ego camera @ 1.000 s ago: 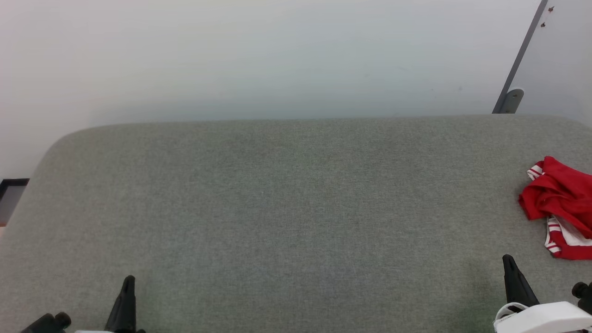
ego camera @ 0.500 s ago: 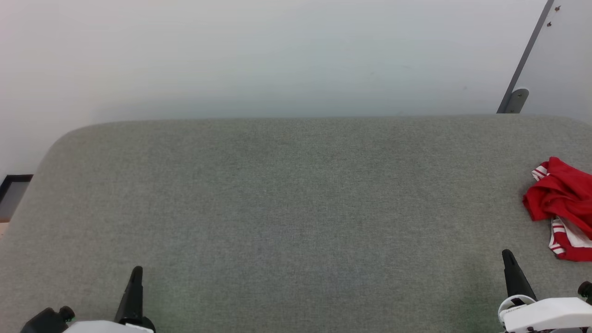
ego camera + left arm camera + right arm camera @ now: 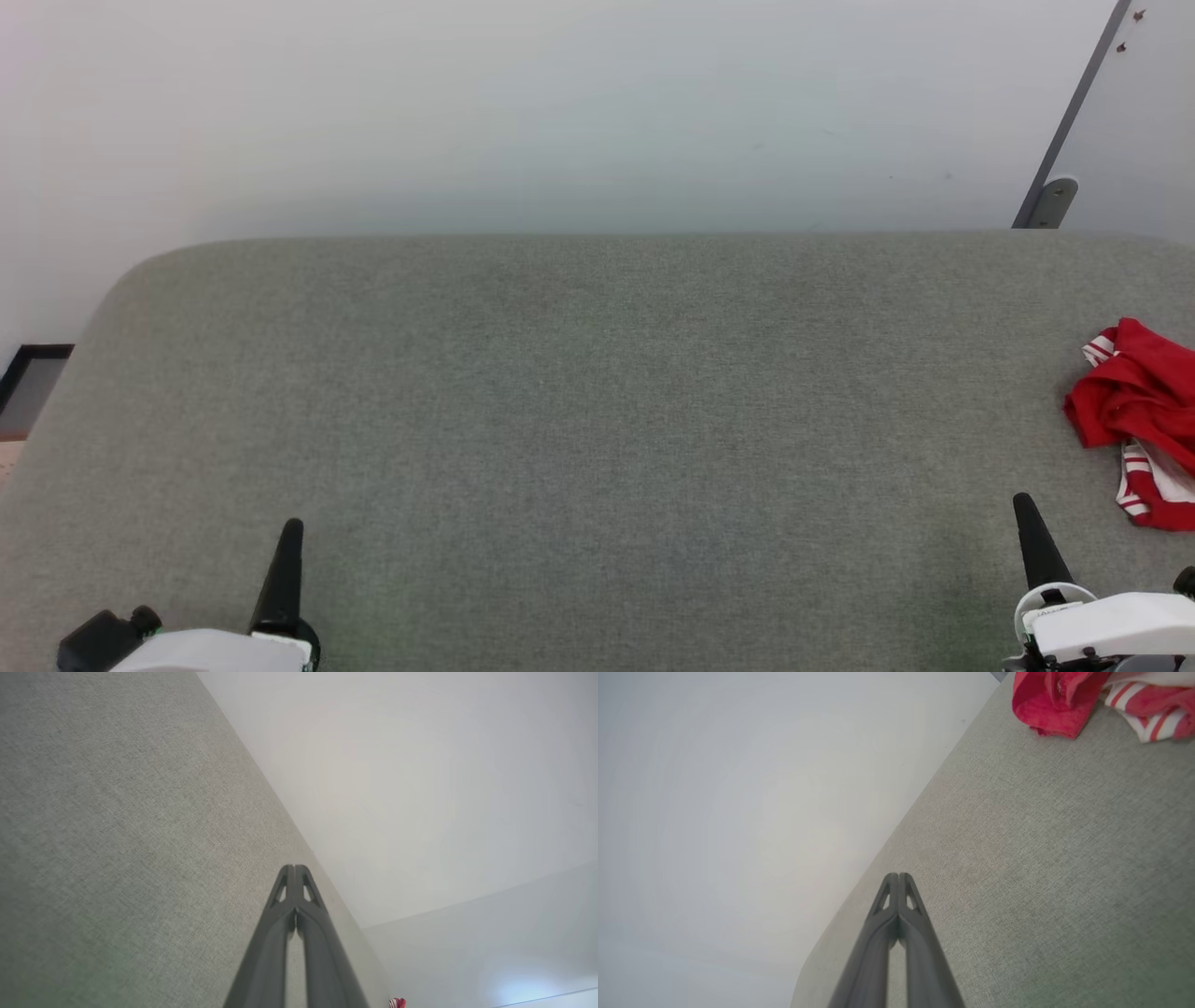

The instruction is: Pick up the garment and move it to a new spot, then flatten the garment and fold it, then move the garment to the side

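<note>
Garment: the garment lies crumpled in a heap at far-right side of counter, partly cut by right edge of head view. Red body bunched on top. White sleeve w/ red-white stripe trim pokes out on near side; another bit of stripe trim shows at far-left corner of heap.
Counter: the counter has a grey woven fabric top w/ rounded far corners. Garment rests on it.
L gripper: the left gripper sits at near-left, above counter. In left wrist view the fingers are closed, tips pressed together, nothing betw. them. A speck of red shows at bottom edge of that view, well apart from tips.
R gripper: the right gripper sits at near-right, white wrist housing behind it. In right wrist view the fingers are closed tip to tip, gripping nothing. Garment lies ahead and to right of tips, apart, no contact.
Gap: R gripper is the nearer one to garment; L gripper well apart, across counter.
Backdrop: pale wall beyond far edge. Slanted grey strip at far right. Dark frame at left edge, off counter.
</note>
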Controlling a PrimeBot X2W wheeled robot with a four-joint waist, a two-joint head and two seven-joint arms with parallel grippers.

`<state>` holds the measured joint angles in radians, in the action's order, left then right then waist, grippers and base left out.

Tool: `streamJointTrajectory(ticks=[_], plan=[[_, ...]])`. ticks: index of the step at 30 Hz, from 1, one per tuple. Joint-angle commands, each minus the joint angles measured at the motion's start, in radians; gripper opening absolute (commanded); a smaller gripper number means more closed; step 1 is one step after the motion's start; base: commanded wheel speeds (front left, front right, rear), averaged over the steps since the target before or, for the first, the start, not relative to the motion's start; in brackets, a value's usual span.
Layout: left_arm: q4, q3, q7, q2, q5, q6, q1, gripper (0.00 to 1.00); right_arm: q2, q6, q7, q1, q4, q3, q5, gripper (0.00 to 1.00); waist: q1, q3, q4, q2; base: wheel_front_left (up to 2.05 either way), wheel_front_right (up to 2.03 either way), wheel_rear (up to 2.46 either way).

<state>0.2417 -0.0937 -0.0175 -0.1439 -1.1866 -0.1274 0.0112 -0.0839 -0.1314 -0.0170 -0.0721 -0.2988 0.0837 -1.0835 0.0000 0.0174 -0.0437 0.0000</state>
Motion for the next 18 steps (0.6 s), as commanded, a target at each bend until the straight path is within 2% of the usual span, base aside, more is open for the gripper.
streamJointTrajectory(ticks=[1,18], plan=[[-0.007,-0.005,0.006,-0.002,-0.021,-0.003,0.019,0.0,0.001,0.001,0.005,-0.024,0.014,0.004,-0.025,0.0,0.0,0.0,0.001,0.0,0.0,0.0,0.0],[-0.003,-0.011,0.049,0.03,-0.156,-0.004,0.048,0.0,0.013,0.001,0.048,-0.029,0.029,0.014,-0.194,0.0,0.0,-0.006,0.013,0.0,0.0,0.0,0.0]])
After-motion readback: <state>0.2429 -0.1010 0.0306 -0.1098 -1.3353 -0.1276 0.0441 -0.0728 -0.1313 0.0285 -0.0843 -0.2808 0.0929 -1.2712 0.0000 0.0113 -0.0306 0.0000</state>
